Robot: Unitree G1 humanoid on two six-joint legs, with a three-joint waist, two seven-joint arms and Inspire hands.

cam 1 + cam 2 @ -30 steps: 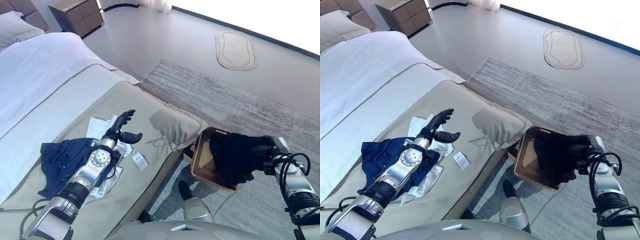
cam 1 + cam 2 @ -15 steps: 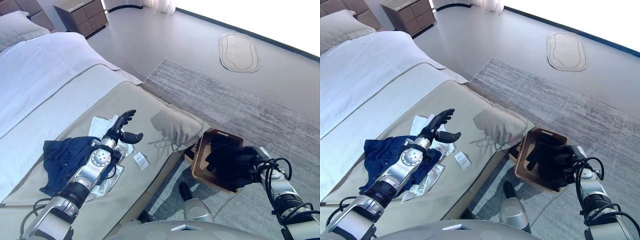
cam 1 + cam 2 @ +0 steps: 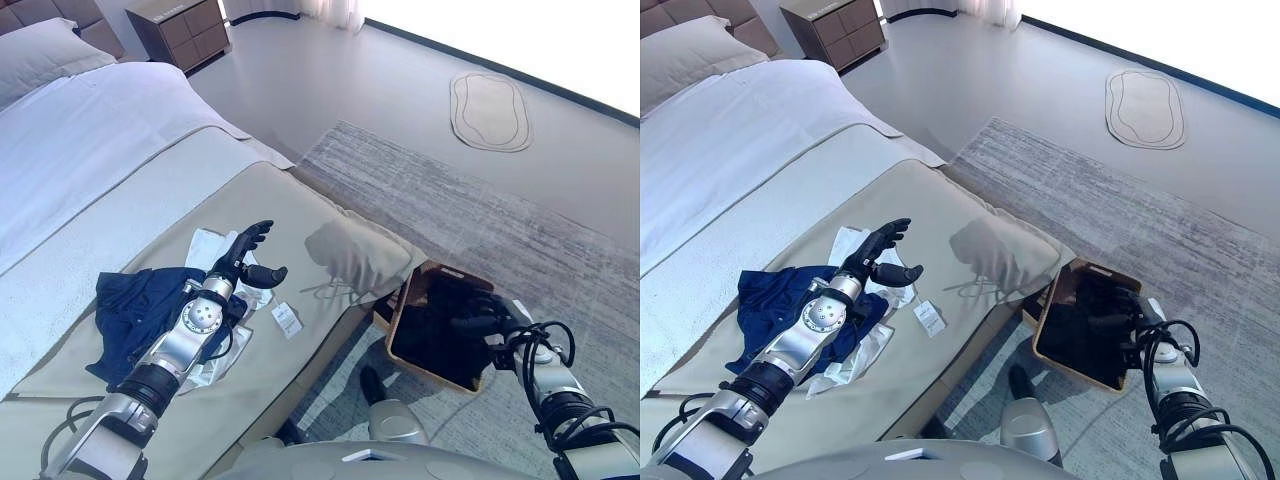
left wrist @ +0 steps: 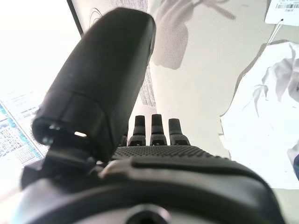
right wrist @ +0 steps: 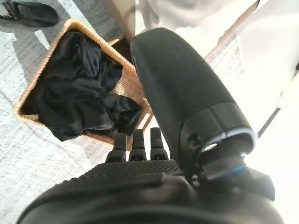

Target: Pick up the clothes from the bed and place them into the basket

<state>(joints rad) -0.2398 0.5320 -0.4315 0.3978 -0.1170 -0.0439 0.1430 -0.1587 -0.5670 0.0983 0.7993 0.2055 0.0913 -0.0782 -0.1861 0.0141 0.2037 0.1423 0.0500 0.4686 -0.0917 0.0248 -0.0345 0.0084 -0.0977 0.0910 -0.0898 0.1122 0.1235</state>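
A navy garment [image 3: 133,316] and a white garment [image 3: 212,247] with a paper tag [image 3: 287,320] lie on the beige bed cover [image 3: 300,215]. My left hand [image 3: 246,254] is open, held just above the white garment, fingers straight; the left wrist view shows its fingers [image 4: 152,129] over the bare beige cover, left of the white cloth [image 4: 261,130]. A wicker basket [image 3: 394,324] stands on the floor beside the bed, with a black garment [image 3: 440,325] inside. My right hand [image 3: 482,322] is open over the basket's right side; the right wrist view shows its fingers [image 5: 135,148] straight above the black garment [image 5: 74,88], apart from it.
A white duvet [image 3: 90,130] and a pillow [image 3: 45,55] cover the far part of the bed. A bedside cabinet [image 3: 185,25] stands beyond it. A grey carpet [image 3: 480,210] lies under the basket, and an oval mat [image 3: 492,97] lies farther out.
My right hand has lowered the black garment into the basket and let go of it. The camera has shifted a little. The left arm has not moved.
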